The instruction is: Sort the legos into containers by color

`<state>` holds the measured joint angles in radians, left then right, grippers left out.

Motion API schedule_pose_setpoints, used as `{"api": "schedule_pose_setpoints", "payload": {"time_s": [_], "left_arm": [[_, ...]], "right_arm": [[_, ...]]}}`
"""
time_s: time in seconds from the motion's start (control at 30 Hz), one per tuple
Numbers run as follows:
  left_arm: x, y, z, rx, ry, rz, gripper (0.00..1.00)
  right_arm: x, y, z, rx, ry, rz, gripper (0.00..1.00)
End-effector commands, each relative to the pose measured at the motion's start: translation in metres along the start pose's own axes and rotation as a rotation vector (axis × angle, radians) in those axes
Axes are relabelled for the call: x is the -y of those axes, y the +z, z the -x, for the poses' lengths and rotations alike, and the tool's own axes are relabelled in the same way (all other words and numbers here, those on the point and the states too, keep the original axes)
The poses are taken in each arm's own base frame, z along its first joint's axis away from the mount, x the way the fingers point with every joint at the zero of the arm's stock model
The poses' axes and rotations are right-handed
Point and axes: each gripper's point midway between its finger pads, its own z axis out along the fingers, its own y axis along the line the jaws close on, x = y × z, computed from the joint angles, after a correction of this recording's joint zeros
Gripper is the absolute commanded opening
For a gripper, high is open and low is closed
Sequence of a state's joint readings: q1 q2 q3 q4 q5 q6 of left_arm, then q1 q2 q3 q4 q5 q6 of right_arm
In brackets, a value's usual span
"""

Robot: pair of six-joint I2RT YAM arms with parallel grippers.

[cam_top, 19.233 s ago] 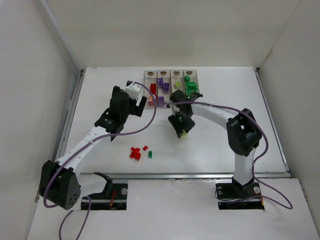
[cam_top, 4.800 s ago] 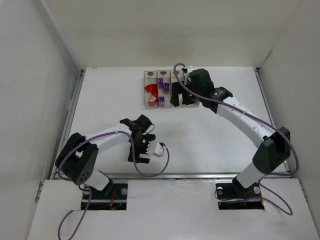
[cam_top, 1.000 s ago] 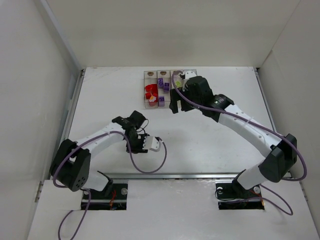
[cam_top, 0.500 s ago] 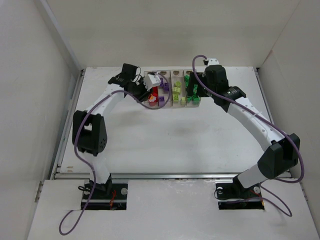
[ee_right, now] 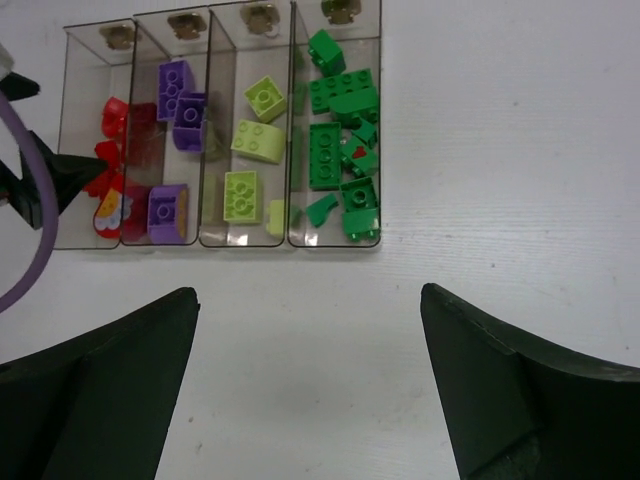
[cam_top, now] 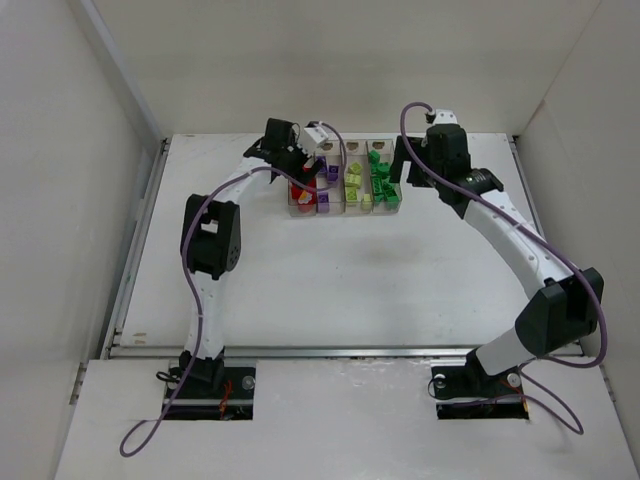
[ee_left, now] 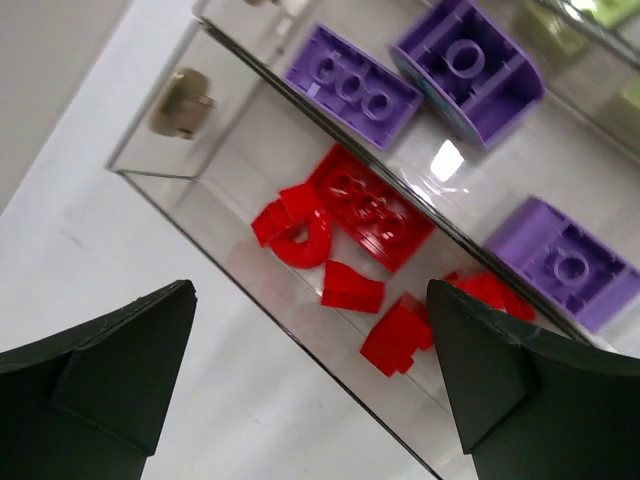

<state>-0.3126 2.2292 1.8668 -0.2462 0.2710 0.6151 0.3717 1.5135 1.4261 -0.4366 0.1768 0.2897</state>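
Left pincer (ee_left: 310, 295), right pincer (ee_right: 308, 293) released; red legos' (ee_left: 365, 215) shapes clear only from left wrist.

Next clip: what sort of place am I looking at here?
Probably a lab robot test cell, not a home or factory: a bare white table boxed in by plain white panels, a left arm and right arm bolted at its near edge, and clear bins of colour-sorted legos.
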Motion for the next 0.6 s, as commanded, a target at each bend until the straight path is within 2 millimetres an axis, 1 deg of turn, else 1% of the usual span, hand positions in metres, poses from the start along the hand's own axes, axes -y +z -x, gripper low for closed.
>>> {"api": "schedule_pose_setpoints", "payload": {"time_s": [0.0,0.03,0.07,0.1,0.13,0.17,0.2,0.23,0.27,0.3,0.33,0.37,0.4,0.43,0.47,0.5,0.53,0.57], "left_arm": [[-0.035,-0.040,0.064,0.140,-0.036,0.207,1.00],[-0.040,-0.051,0.070,0.154,-0.100,0.239,1.00],[-0.047,-0.056,0.077,0.167,-0.139,0.274,1.00],[-0.062,-0.074,0.091,0.189,-0.183,0.344,1.00],[-0.070,-0.081,0.088,0.173,-0.232,0.372,1.00],[-0.079,-0.093,0.092,0.189,-0.312,0.407,1.00],[-0.099,-0.112,0.090,0.191,-0.367,0.487,1.00],[-0.111,-0.127,0.090,0.197,-0.413,0.532,1.00],[-0.130,-0.149,0.086,0.226,-0.500,0.596,1.00],[-0.141,-0.163,0.079,0.224,-0.548,0.645,1.00],[-0.153,-0.174,0.062,0.202,-0.603,0.722,1.00],[-0.160,-0.184,0.047,0.174,-0.647,0.765,1.00],[-0.177,-0.199,0.024,0.147,-0.697,0.830,1.00],[-0.185,-0.213,0.009,0.120,-0.728,0.890,1.00],[-0.185,-0.215,-0.013,0.048,-0.741,0.906,1.00],[-0.188,-0.223,-0.026,0.023,-0.767,0.932,1.00],[-0.197,-0.238,-0.043,-0.001,-0.798,0.971,1.00],[-0.194,-0.236,-0.065,-0.058,-0.817,0.982,1.00]], "right_arm": [[0.001,-0.005,0.038,0.111,0.013,-0.012,0.98],[0.005,-0.005,0.040,0.113,0.017,-0.020,0.98],[0.007,-0.005,0.040,0.116,0.017,-0.032,1.00],[0.007,-0.005,0.040,0.116,0.017,-0.032,1.00],[0.013,-0.006,0.047,0.132,0.026,-0.053,1.00],[0.021,-0.003,0.050,0.136,0.033,-0.075,1.00],[0.023,-0.003,0.050,0.139,0.033,-0.086,1.00],[0.040,-0.004,0.060,0.163,0.050,-0.133,1.00],[0.047,-0.003,0.065,0.172,0.057,-0.158,1.00],[0.056,-0.004,0.071,0.189,0.078,-0.184,1.00],[0.067,0.000,0.069,0.184,0.083,-0.220,1.00],[0.090,-0.004,0.081,0.218,0.118,-0.291,1.00],[0.104,-0.002,0.081,0.217,0.140,-0.337,1.00],[0.118,-0.001,0.083,0.222,0.167,-0.380,1.00],[0.147,-0.006,0.087,0.243,0.203,-0.485,1.00],[0.161,-0.014,0.095,0.271,0.233,-0.538,1.00],[0.175,-0.013,0.093,0.276,0.273,-0.592,1.00],[0.188,-0.014,0.088,0.268,0.283,-0.647,1.00]]}}
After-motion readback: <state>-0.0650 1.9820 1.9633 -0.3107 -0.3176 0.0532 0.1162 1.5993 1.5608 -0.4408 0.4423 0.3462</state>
